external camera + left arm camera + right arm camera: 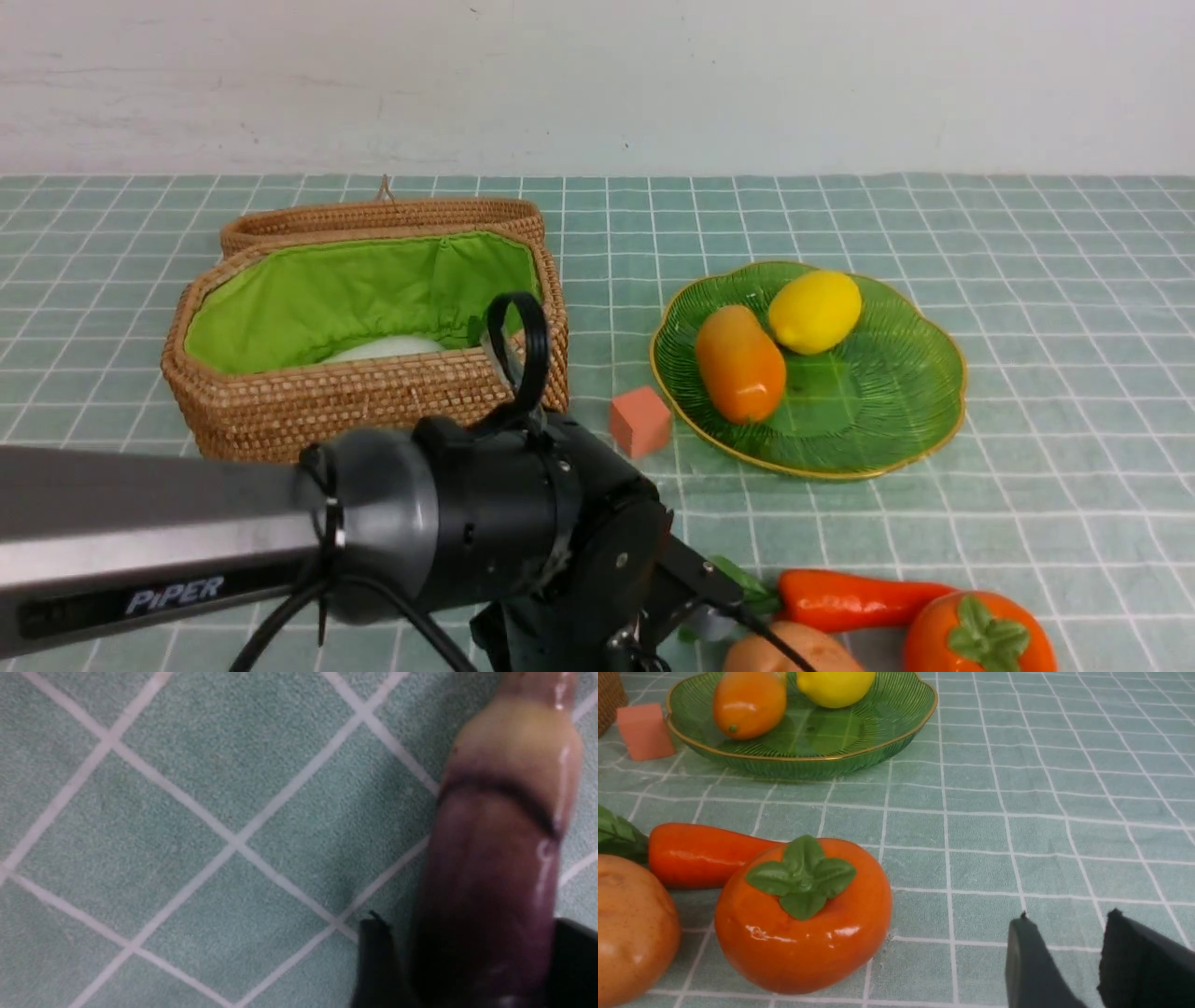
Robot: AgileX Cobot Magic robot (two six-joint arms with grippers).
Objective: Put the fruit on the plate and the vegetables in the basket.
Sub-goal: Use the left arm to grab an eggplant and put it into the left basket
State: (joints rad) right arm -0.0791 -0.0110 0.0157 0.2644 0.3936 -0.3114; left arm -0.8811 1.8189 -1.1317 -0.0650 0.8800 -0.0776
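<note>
Left gripper [472, 952], in its own wrist view, has a black finger on each side of a blurred, glossy purple body that I judge to be the purple toy eggplant [504, 835]. The blur hides whether the pads press it, so I cannot tell you if it is clamped. It sits low over the green checked tablecloth [187, 812], likely because a vegetable is the next thing due in the basket.

In the front view, your left arm [280, 532] reaches low to the near cluster. There the potato, the orange-red toy carrot with green leaves [859, 597] and the round orange-red persimmon with a green cap [976, 635] lie bunched together. The woven brown wicker basket with green lining [355, 401] stands open, with the white oval radish [383, 348] inside. The ribbed green glass plate with a gold rim [934, 411] carries the orange-yellow mango [739, 364] and the yellow lemon [814, 311]. A small salmon-pink cube [640, 420] sits between basket and plate and belongs in neither.

In the right wrist view, your right gripper [1068, 924] has its jaws apart and empty, near the persimmon, which I judge is its pick for the plate.
</note>
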